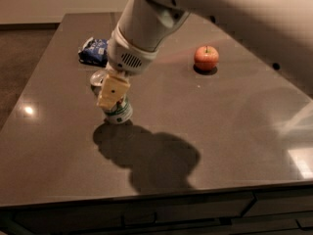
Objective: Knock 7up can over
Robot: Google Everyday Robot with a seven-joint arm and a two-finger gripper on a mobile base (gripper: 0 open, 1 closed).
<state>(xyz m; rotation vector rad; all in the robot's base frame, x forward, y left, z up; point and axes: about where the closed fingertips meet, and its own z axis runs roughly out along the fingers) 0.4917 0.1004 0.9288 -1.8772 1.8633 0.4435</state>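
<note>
Cream end effector (112,93) against cylindrical 7up can (120,115), glossy table (220,131).

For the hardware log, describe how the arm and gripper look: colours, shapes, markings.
The arm is a smooth, rounded off-white shell with a few small dark dots. Its cylindrical wrist carries a small slotted vent patch. The gripper, down at the can, is blocky and cream-yellow with one dark dot. No cables show.
</note>
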